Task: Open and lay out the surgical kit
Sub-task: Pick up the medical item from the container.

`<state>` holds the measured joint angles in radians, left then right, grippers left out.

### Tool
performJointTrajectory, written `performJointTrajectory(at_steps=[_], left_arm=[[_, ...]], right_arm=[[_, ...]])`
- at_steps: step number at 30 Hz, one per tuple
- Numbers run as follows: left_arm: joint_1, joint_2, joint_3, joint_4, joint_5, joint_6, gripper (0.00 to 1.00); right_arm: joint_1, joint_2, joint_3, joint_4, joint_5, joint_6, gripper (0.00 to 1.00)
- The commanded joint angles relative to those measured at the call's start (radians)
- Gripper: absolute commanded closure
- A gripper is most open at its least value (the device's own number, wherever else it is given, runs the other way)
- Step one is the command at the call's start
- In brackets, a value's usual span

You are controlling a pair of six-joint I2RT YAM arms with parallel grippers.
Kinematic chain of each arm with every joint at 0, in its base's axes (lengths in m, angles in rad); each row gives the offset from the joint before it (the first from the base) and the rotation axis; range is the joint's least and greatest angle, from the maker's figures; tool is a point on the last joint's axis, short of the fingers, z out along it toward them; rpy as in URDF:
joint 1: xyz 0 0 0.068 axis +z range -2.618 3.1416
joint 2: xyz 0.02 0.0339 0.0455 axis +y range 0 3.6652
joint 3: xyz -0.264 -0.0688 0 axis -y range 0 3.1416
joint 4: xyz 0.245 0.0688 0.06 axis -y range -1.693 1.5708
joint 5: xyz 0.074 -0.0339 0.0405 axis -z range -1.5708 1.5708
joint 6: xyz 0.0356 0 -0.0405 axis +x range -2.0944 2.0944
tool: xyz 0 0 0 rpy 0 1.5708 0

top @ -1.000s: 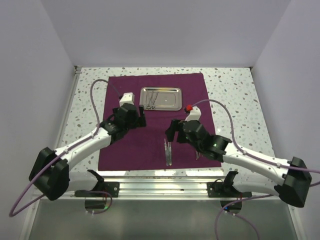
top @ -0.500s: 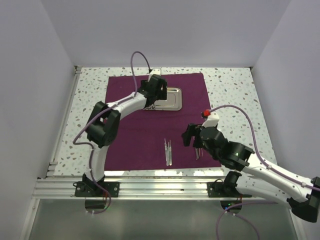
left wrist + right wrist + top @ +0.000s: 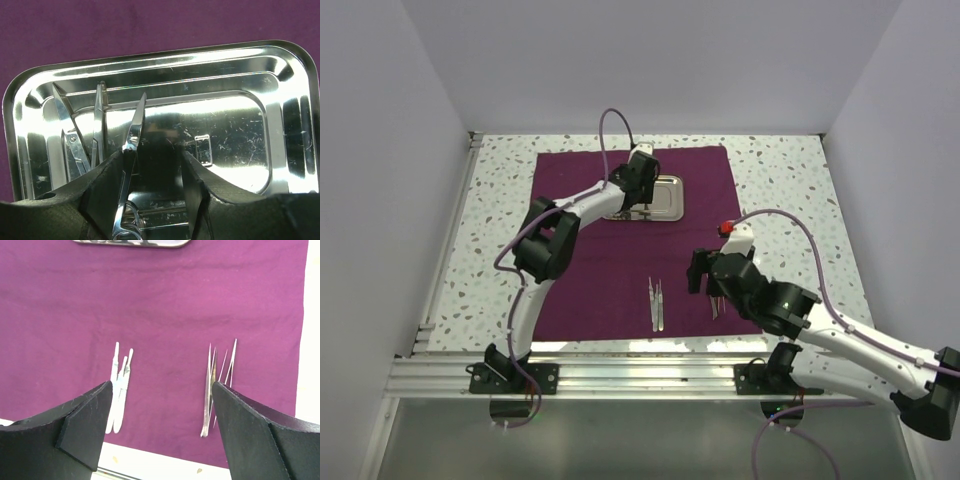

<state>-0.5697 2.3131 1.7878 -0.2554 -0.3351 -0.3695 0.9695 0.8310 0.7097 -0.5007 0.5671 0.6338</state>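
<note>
The dark purple cloth wrap (image 3: pixel 590 270) lies spread flat on the table. The steel tray (image 3: pixel 667 200) sits on its far part. My left gripper (image 3: pixel 633 200) is down in the tray (image 3: pixel 295 100), open. A ring-handled instrument (image 3: pixel 132 135) lies between its fingers, close along the left finger (image 3: pixel 100 190). Two more thin instruments (image 3: pixel 70 135) lie at the tray's left. My right gripper (image 3: pixel 705 283) is wide open and empty above the cloth's near part (image 3: pixel 165 305). Below it lie three flat silver handles (image 3: pixel 119 387) and tweezers (image 3: pixel 215 385).
The speckled tabletop (image 3: pixel 785 190) shows around the cloth. White walls close in on the left, right and back. The metal rail (image 3: pixel 640 375) with the arm bases runs along the near edge. The handles (image 3: pixel 656 303) and tweezers (image 3: pixel 717 306) lie near the cloth's front edge.
My left arm has swung from the cloth's left middle out to the tray and lowered its gripper into it. My right gripper has drawn back toward the near right.
</note>
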Motion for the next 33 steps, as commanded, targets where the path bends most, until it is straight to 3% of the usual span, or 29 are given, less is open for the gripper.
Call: performJointTrajectory(at_steps=[1,26,30,33], left_arm=[[0.007,0.022,0.019,0.010,0.021,0.021,0.47],[0.048,-0.090,-0.114,0.128,0.024,0.067,0.44],[0.056,-0.052,-0.081,0.074,0.057,0.055,0.48],[0.057,-0.020,-0.050,0.019,0.093,0.053,0.58]], right_arm=[[0.001,0.023,0.004,0.027,0.043,-0.016,0.16],[0.001,0.146,0.020,0.077,0.045,-0.023,0.15],[0.001,0.146,0.020,0.076,0.051,-0.026,0.15],[0.001,0.146,0.020,0.073,0.056,-0.026,0.15]])
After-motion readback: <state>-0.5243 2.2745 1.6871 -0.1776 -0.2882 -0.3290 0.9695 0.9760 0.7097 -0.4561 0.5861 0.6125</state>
